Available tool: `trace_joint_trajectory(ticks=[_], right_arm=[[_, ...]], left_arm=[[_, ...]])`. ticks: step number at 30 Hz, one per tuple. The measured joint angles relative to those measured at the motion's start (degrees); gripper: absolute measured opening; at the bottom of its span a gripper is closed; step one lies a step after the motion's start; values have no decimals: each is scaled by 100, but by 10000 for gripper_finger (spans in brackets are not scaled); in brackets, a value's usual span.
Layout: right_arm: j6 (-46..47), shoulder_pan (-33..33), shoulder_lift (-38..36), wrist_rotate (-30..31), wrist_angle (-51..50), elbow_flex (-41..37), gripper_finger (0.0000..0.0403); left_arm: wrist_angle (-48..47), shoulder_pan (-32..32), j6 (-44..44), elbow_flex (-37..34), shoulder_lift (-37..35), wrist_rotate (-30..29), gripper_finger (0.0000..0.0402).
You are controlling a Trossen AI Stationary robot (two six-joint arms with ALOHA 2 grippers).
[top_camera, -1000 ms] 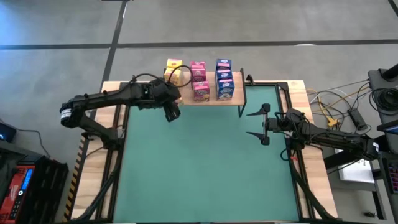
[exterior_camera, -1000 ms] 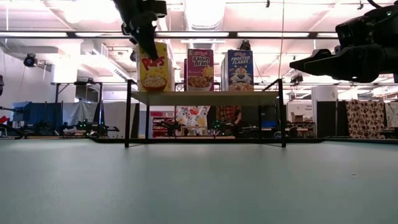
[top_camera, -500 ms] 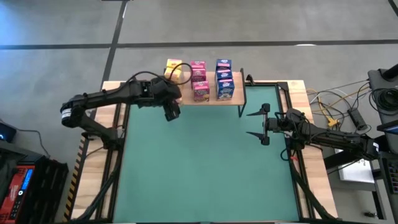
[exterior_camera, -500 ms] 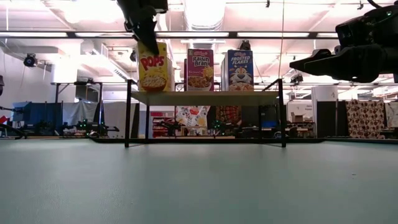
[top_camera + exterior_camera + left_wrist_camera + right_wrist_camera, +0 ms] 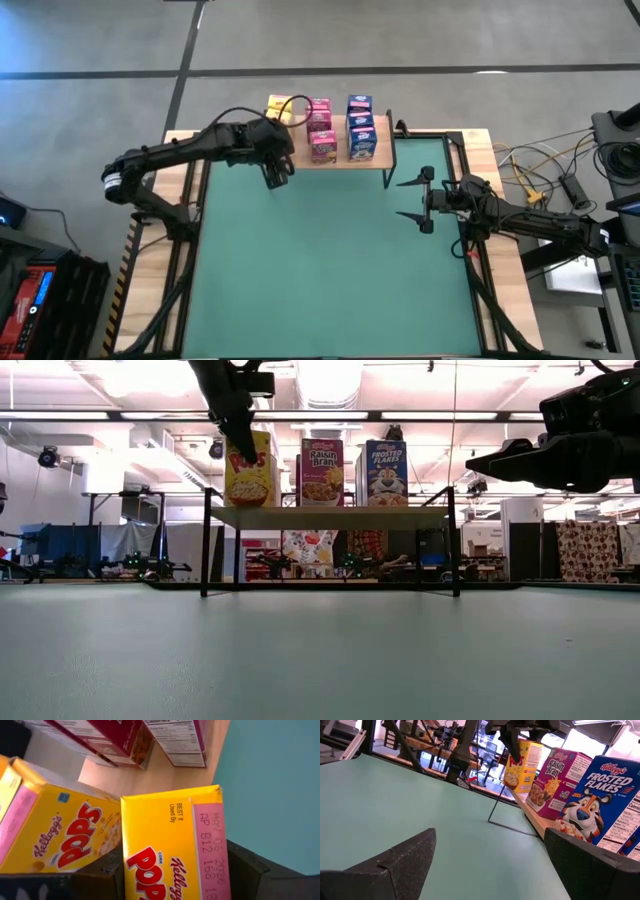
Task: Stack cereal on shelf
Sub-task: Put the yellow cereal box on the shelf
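left wrist view: yellow box point(image 5: 172, 845) between fingers point(image 5: 112, 870)

Left gripper point(image 5: 276, 174) raised, fingers closed on a load, right gripper point(image 5: 412, 200) hovering, fingers spread

One shelf point(image 5: 338, 158) stands at the green mat's point(image 5: 320, 270) 12 o'clock edge. It carries three pink cereal boxes point(image 5: 321, 128) and three blue cereal boxes point(image 5: 361, 126). Two yellow cereal boxes point(image 5: 170, 845) show clearly; a third cannot be told. Two grippers: left gripper point(image 5: 274, 174), right gripper point(image 5: 410, 200)
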Motion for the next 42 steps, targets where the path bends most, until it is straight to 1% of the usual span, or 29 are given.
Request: trace_joint_trajectory(ticks=[4, 10, 17, 22, 24, 42], right_arm=[[-2, -1, 0, 0, 1, 0, 359], [1, -1, 0, 0, -1, 0, 359], [1, 0, 0, 0, 1, 0, 359], [1, 0, 0, 0, -1, 0, 359], [-2, -1, 0, 0, -1, 0, 359], [1, 1, 0, 1, 1, 0, 359]], left_arm=[[24, 106, 237, 0, 0, 114, 204], [106, 215, 760, 0, 2, 140, 204], [166, 367, 1140, 0, 4, 141, 204], [226, 433, 1804, 0, 4, 567, 204], [234, 434, 1950, 0, 5, 616, 204], [277, 508, 2006, 0, -101, 651, 204]])
